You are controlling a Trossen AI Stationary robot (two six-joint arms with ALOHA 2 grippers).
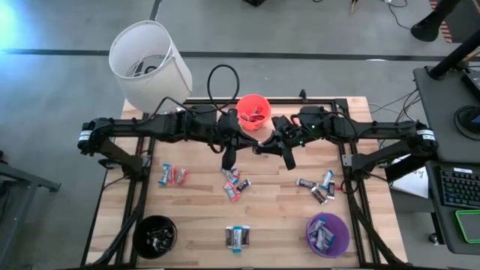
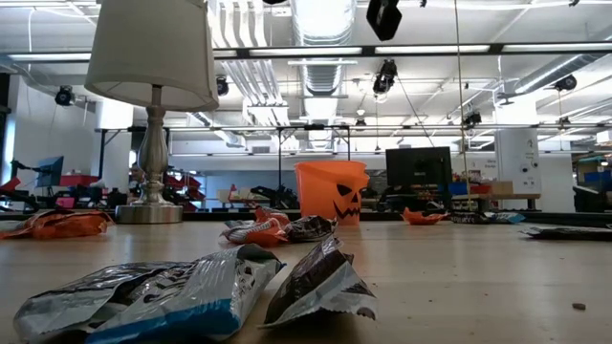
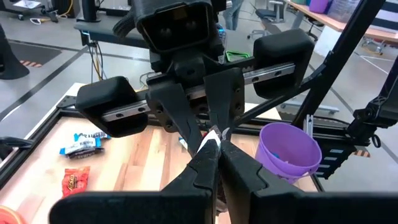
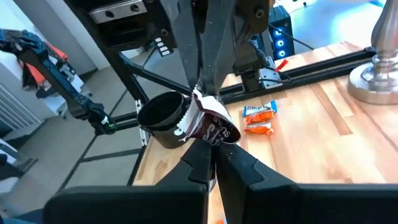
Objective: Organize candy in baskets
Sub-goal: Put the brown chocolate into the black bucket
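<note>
A dark brown candy with white lettering hangs in the air in front of the orange-red basket. My left gripper and my right gripper meet tip to tip at it, both shut on it. In the high view they meet at the table's middle, left gripper and right gripper. The purple basket and the black basket stand at the near corners, each holding candy. Loose candies lie flat on the wood in groups. My left gripper pinches the candy's crimped white end between its two fingers. It comes about level from the table's left. The candy is lifted clear of the table. My right gripper pinches the opposite, dark end of the same candy between its two fingers, about level from the table's right. The wrapper stands between the two grippers, clear of the table.
A white lampshade on a metal foot stands at the far left corner. A black cable loops behind the orange-red basket. Black frame rails run along the table's edges. In the low view, candies lie close to the camera.
</note>
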